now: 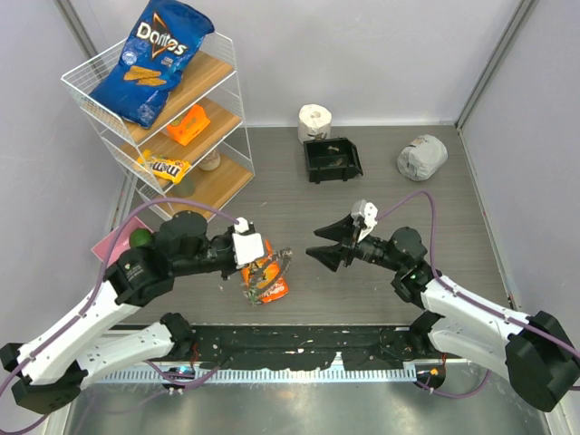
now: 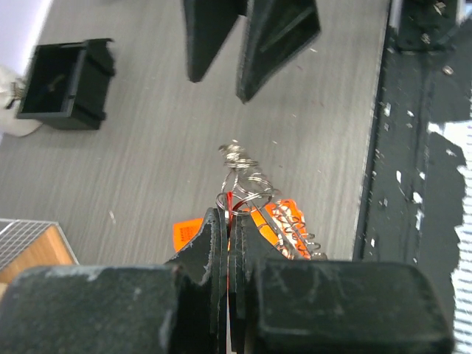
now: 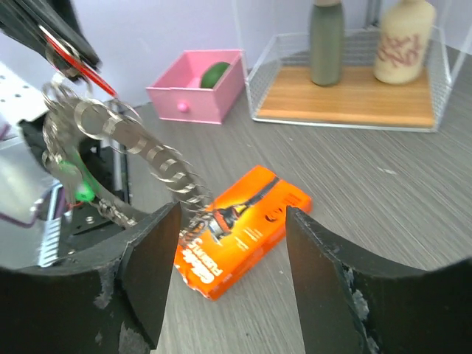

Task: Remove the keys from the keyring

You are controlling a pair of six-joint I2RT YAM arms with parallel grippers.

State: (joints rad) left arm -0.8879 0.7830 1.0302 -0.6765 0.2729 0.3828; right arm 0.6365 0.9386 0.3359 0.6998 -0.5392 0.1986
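My left gripper (image 1: pixel 261 263) is shut on the keyring (image 1: pixel 276 263), a bundle of silvery linked rings held above the table. A red piece shows between its pads (image 2: pixel 221 221), and the rings (image 2: pixel 243 193) stick out past the tips. In the right wrist view the keyring (image 3: pixel 110 122) hangs as a chain of rings at the upper left, with a red-headed key (image 3: pixel 74 63) at the top and a blurred green-headed key (image 3: pixel 82 193) lower down. My right gripper (image 1: pixel 320 245) is open, a short way right of the keyring and pointing at it, with nothing between its fingers (image 3: pixel 158 258).
An orange razor box (image 1: pixel 268 288) lies flat under the keyring. A black bin (image 1: pixel 332 159), a white toilet roll (image 1: pixel 314 120) and a grey crumpled bag (image 1: pixel 421 157) sit at the back. A wire shelf (image 1: pixel 159 109) and a pink box (image 1: pixel 113 243) stand at the left.
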